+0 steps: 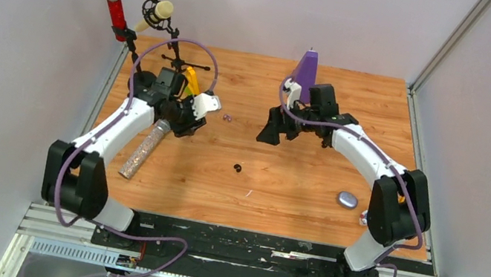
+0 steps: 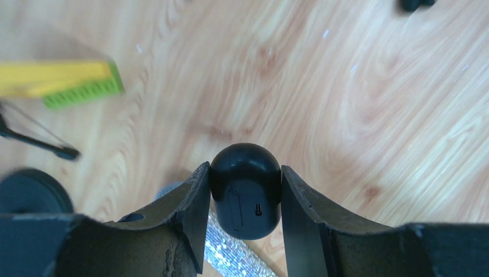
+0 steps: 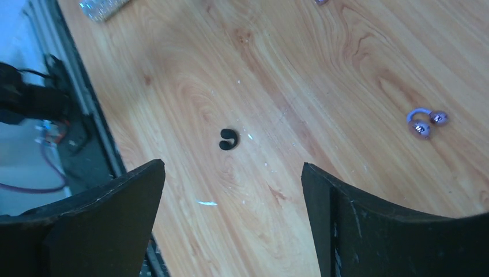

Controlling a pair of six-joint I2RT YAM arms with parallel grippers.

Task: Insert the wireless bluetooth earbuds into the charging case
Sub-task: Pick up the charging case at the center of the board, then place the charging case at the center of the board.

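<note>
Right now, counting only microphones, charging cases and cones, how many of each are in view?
Microphones: 3 (red-handled mic, cream mic, glitter mic)
Charging cases: 2 (black case, pale case)
Cones: 1 (purple cone)
Total: 6

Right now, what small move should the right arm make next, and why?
Probably move the right gripper toward the left one to take over the black case: its jaws stand open and empty, and the left gripper holds the black case.
</note>
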